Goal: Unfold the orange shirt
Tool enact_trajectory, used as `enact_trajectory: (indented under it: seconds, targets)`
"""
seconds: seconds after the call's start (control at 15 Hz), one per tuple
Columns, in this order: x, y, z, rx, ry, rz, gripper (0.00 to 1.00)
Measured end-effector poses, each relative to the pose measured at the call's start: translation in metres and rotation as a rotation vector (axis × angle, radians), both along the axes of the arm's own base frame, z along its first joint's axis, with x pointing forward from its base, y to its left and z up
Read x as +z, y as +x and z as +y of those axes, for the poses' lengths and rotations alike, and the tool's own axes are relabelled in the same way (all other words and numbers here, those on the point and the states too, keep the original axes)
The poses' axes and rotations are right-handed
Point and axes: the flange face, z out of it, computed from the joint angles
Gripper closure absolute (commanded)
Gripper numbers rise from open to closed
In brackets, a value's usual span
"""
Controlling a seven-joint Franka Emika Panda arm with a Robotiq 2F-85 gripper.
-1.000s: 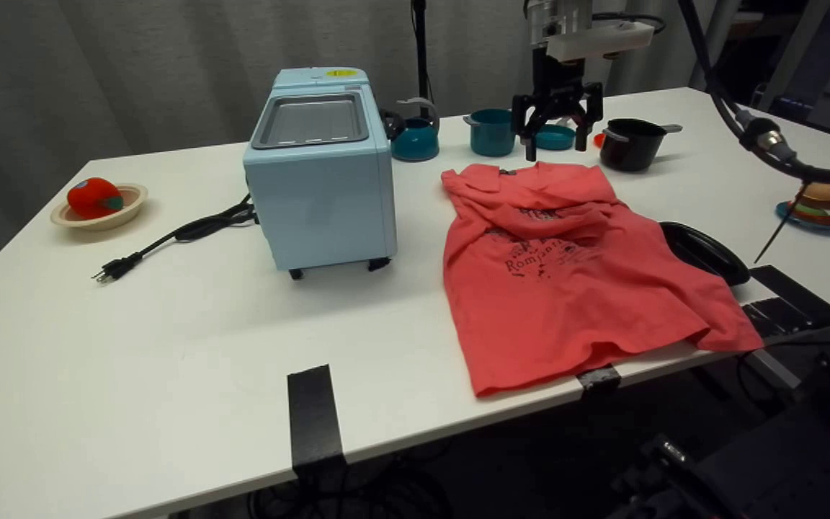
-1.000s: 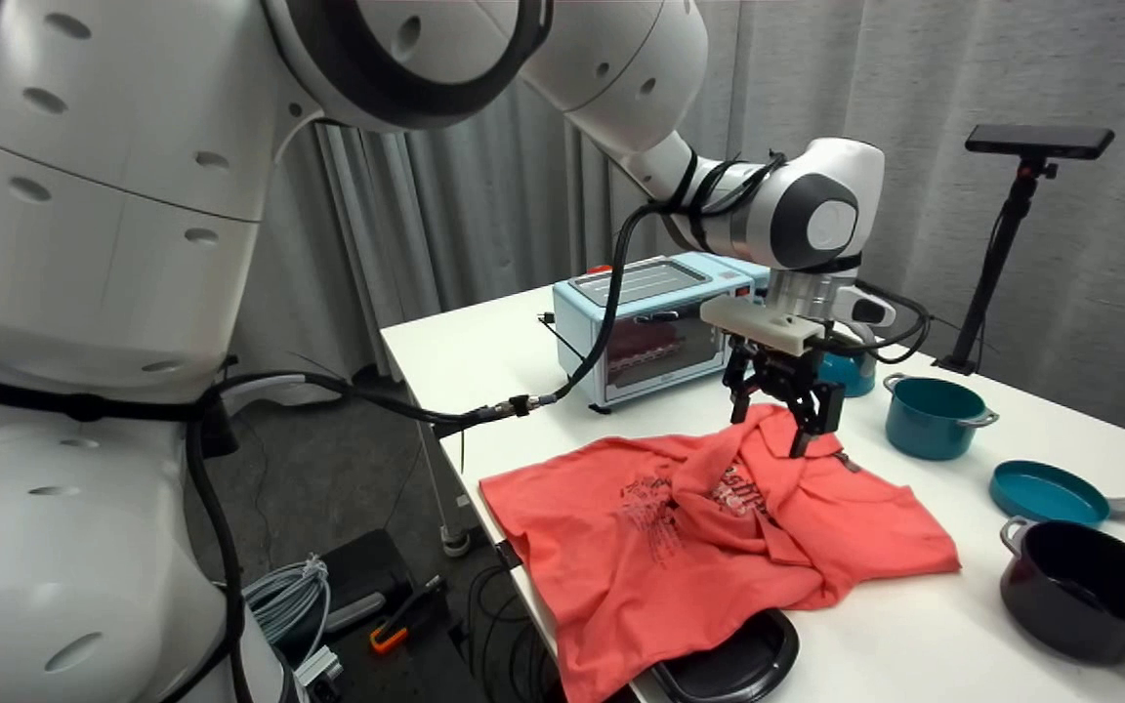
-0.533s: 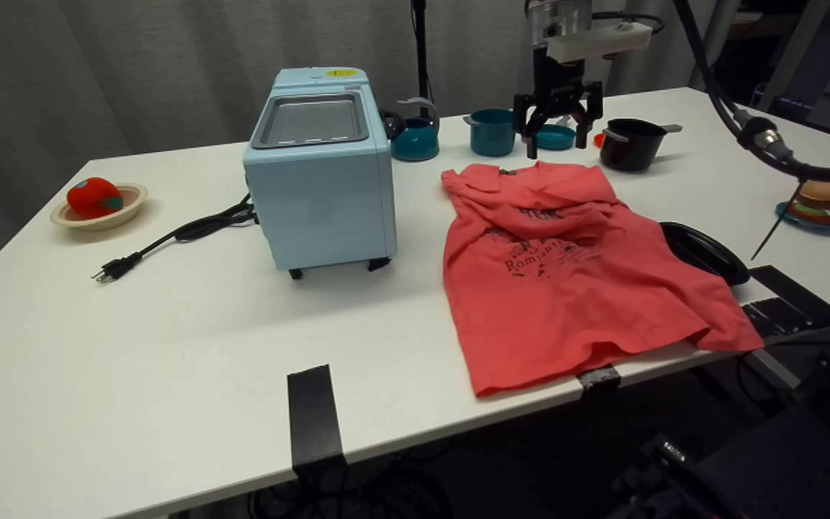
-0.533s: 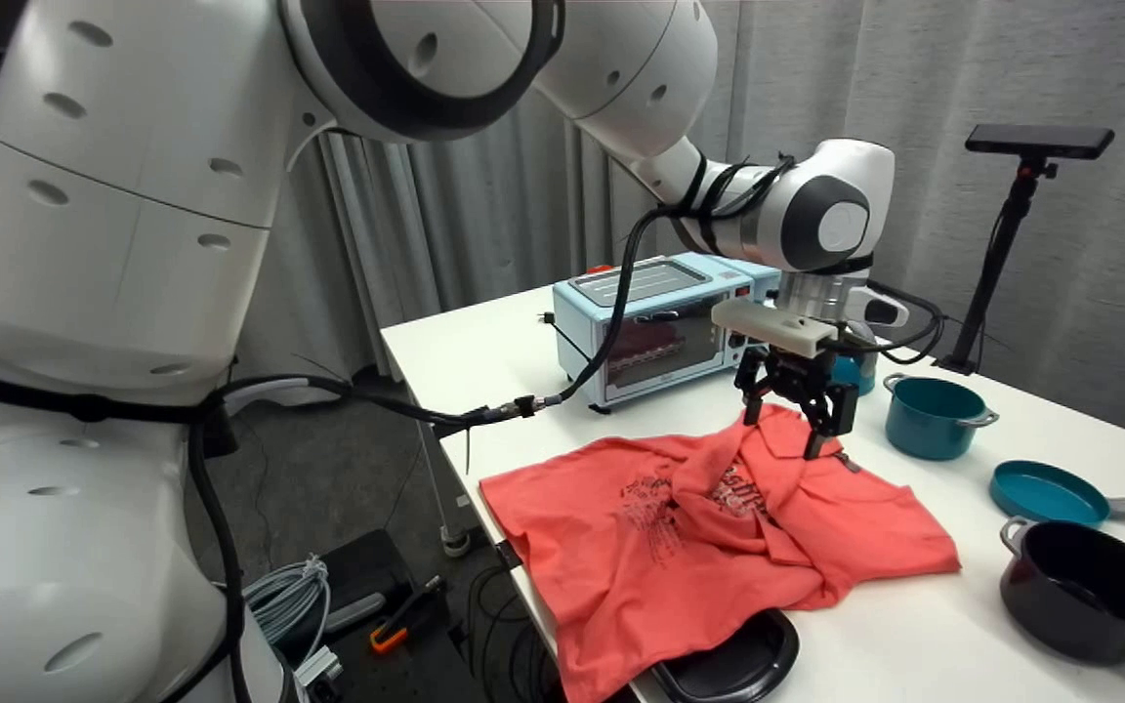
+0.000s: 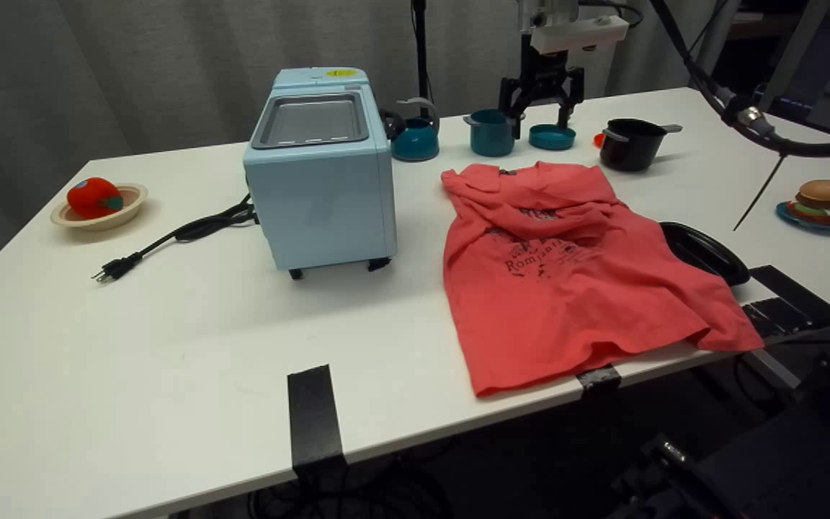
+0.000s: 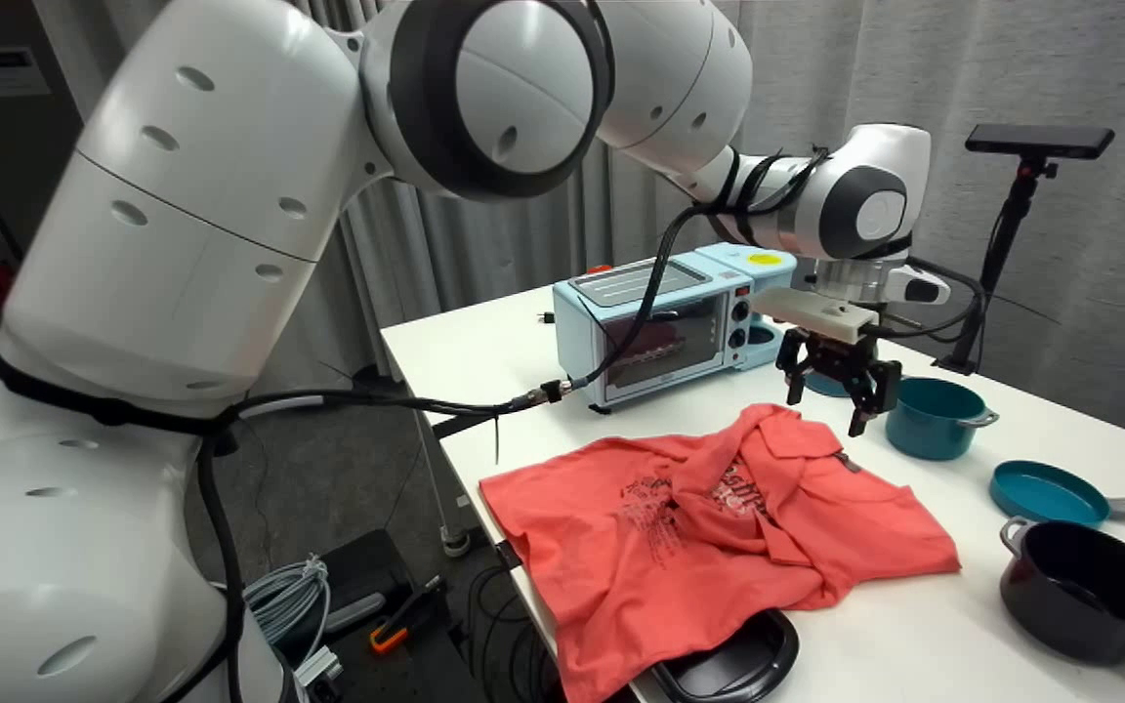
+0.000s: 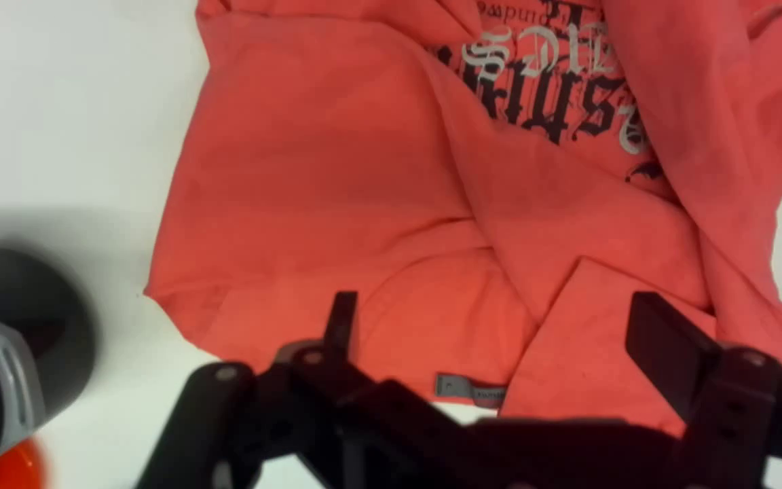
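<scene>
The orange shirt point(image 5: 566, 303) lies on the table, its lower half fairly flat and its chest bunched into creases that cover part of the print. In an exterior view the shirt point(image 6: 582, 527) reaches the table's edge with its hem. The wrist view shows the shirt point(image 7: 323, 136) with crossing folds, a flap turned over near the collar, and a grey neck label point(image 7: 455, 386). My gripper point(image 5: 540, 128) hangs in the air beyond the collar end, apart from the cloth. Between the widely spread fingertips of the gripper point(image 7: 493, 299) nothing is held.
A light-blue oven point(image 5: 321, 194) stands beside the shirt. Near the collar end are a teal pot point(image 6: 934, 418), a teal pan point(image 6: 1049, 491) and a black pot point(image 6: 1090, 591). A black tray point(image 5: 703, 252) touches the shirt's side. A burger on a plate point(image 5: 822, 205) sits farther off.
The gripper has moved up and away from the shirt's collar, towards the teal pot and the curtain side. The shirt lies as before, and the jaws remain open.
</scene>
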Motion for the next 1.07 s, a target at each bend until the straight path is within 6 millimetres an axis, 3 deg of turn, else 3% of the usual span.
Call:
enact_trajectory:
  seconds: [0.47, 0.73, 1.07]
  targets:
    - [-0.012, 0.045, 0.022, -0.001, 0.021, -0.036, 0.00]
    - [-0.025, 0.055, 0.023, -0.004, 0.021, -0.013, 0.00]
    - [-0.026, 0.056, 0.023, -0.001, 0.021, -0.013, 0.00]
